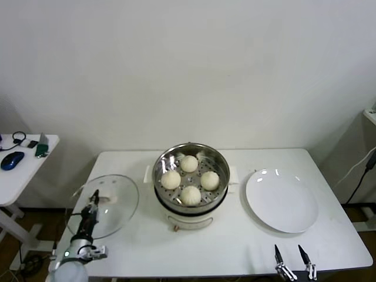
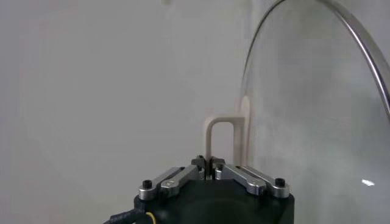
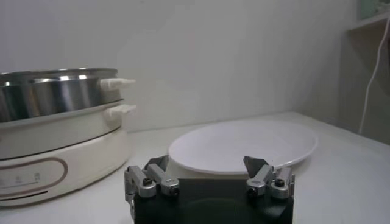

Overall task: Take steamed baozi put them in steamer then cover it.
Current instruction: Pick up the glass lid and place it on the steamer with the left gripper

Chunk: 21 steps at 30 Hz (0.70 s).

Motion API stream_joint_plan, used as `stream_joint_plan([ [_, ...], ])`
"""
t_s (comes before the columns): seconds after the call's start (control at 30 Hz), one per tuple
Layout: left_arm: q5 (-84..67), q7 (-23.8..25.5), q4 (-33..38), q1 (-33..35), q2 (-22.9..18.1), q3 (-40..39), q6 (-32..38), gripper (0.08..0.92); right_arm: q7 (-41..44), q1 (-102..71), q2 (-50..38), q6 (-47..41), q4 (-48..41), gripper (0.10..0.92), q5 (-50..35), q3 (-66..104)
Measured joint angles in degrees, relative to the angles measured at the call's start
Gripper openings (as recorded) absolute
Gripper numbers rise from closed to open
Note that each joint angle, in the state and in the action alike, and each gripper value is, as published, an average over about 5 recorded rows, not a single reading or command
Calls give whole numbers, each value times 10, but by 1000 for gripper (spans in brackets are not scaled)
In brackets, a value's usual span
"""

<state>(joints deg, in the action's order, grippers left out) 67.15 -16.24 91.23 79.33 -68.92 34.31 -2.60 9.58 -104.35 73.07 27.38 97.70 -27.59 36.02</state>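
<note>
Left gripper (image 1: 94, 197) clamped on the lid (image 1: 117, 202) handle (image 2: 220, 137), lid at 9 o'clock of the steamer (image 1: 191, 176). Four baozi (image 1: 189, 163) sit inside, uncovered. Right gripper (image 1: 292, 254) idle with jaws apart at 6 o'clock of the plate (image 1: 282, 201).

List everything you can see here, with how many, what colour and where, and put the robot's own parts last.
steamed baozi: four, cream-white, on the tray inside the steamer
steamer: one, steel on a white base, table centre
cover: one, clear glass, at the table's left edge
plate: one, white, bare, right of the steamer
side table: one, white, far left, small items on it
left gripper: shut on the cover's handle
right gripper: open, near table edge
</note>
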Motion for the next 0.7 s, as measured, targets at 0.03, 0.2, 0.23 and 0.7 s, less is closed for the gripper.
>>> stream_joint_plan([
  [0.03, -11, 5, 13, 2, 6, 1, -6, 141, -2, -1, 0, -1, 2, 823, 3, 1],
  [0.2, -69, 47, 89, 11, 44, 4, -57, 141, -14, -6, 0, -8, 11, 823, 21, 8],
  [0.23, -79, 57, 106, 12, 52, 3, -70, 141, -16, -8, 0, -10, 14, 823, 25, 9],
  [0.7, -140, 145, 277, -52, 103, -112, -273, 141, -33, -7, -1, -52, 57, 823, 49, 14],
])
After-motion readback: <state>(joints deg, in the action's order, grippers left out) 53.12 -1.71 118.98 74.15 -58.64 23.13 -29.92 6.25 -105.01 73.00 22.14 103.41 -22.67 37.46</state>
